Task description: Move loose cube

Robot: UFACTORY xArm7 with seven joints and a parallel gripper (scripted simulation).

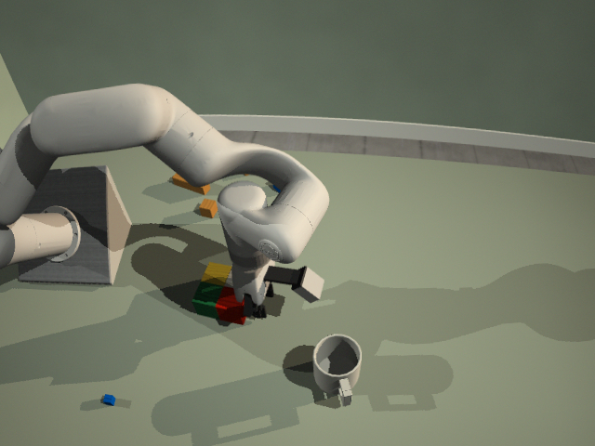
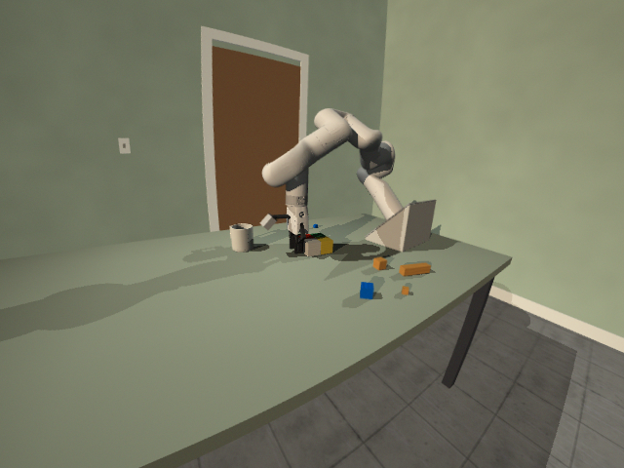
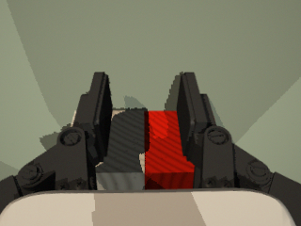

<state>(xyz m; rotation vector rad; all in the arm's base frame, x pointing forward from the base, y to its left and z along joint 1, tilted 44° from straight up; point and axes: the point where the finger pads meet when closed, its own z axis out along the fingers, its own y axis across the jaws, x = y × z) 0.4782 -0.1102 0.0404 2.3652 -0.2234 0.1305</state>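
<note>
1. Now, the tool [image 3: 143, 86] was right down at bench [image 1: 432, 216] level, fingers half spread and nothing clamped between them. It stood open, more a pusher than a grabber.
2. Directly in front of it, in the wrist view, sat two cubes side by side: the white cube [image 3: 122, 145], dark with shadow, and the red cube [image 3: 166, 145]. The seam between them ran almost down the middle of the finger gap.
3. From above, the tool [image 1: 257, 307] stood just beside the red cube [image 1: 231, 307], on the side facing the mug [image 1: 336, 364]. The green cube [image 1: 206, 297] and yellow cube [image 1: 216, 272] made the row beyond, toward the robot's base.
4. Where was the loose cube? It had to be one of the near pair, white or red, but I could not tell which. All four were already bunched into a rough square, and the arm hid the white one from above.
5. The key relation: the cluster lay straight ahead of the fingers, so any closing nudge had to run from the mug side toward the green-yellow row.
6. My read was that a small notch showed at the white-red seam, so the fit probably needed a last squeeze. An off-centre push could skew the whole block.
</note>
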